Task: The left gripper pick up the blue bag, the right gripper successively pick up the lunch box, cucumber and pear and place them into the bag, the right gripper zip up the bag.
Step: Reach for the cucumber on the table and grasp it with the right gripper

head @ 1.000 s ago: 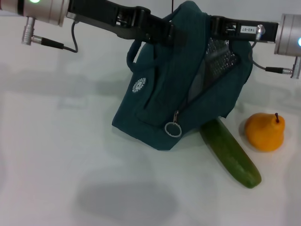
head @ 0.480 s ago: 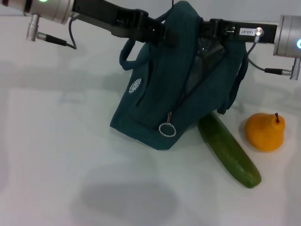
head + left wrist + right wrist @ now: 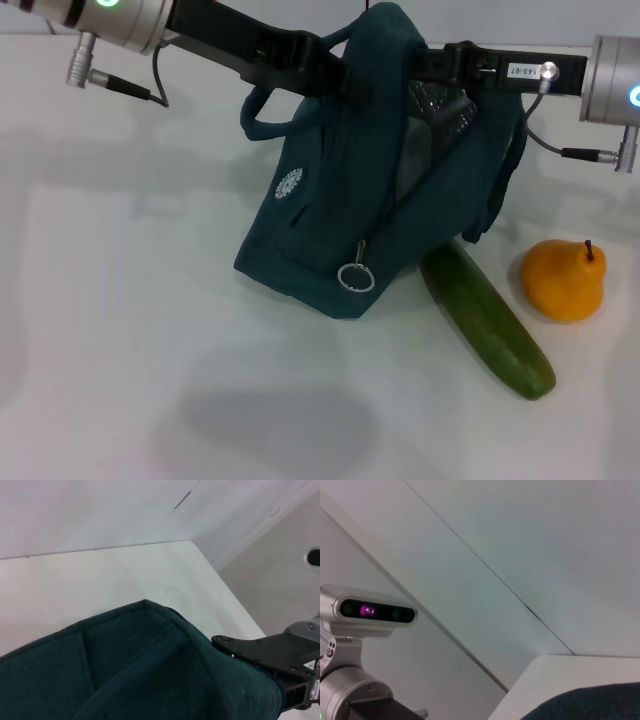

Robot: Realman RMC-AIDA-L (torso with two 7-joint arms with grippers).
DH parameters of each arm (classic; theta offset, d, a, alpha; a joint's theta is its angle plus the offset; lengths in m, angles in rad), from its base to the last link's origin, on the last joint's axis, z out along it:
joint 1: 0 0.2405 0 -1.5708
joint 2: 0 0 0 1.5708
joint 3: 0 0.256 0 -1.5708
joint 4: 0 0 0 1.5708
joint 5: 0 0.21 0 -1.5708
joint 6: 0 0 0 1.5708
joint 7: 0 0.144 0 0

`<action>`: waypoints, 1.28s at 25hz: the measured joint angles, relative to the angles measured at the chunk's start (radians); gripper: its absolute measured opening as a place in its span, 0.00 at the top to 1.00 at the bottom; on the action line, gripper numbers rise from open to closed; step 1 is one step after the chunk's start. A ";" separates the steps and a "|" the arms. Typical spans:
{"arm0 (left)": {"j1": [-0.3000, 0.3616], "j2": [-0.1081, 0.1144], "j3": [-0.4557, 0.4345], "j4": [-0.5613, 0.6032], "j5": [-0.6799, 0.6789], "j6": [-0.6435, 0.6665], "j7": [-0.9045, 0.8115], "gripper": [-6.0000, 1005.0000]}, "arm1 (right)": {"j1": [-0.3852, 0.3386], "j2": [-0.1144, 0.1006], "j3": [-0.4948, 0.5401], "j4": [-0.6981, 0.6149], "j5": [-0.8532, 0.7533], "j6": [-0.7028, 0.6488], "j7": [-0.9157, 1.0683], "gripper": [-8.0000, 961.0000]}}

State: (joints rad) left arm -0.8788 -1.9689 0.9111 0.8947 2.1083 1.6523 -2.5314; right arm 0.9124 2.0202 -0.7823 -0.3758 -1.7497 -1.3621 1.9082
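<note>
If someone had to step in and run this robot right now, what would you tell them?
Left gripper: closing on the blue bag's top; bag's bottom edge rests on the table.
Right gripper: at the bag's open mouth, fingers hidden by fabric.
Cucumber: on the table, one end tucked under the bag.
Pear: on the table, beside the cucumber.
Something dark and textured shows inside the opening, possibly the lunch box.
Left to do: cucumber and pear in, then zip; the zipper pull ring hangs low, zipper open.
</note>
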 joint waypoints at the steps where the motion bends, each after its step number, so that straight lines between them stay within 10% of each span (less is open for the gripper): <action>1: 0.000 0.000 0.000 0.000 0.000 0.000 0.000 0.67 | -0.001 0.000 0.000 0.000 0.000 0.000 0.000 0.51; 17: 0.033 0.009 -0.022 -0.003 -0.005 0.000 -0.004 0.94 | -0.111 -0.008 0.002 -0.070 0.029 -0.113 0.000 0.51; 32: 0.109 0.022 -0.083 -0.002 -0.007 0.008 -0.011 0.94 | -0.248 -0.056 -0.123 -0.588 -0.104 -0.572 0.286 0.52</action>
State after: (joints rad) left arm -0.7697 -1.9464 0.8284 0.8924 2.1010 1.6605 -2.5426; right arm 0.6646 1.9638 -0.9055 -0.9639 -1.8533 -1.9342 2.1946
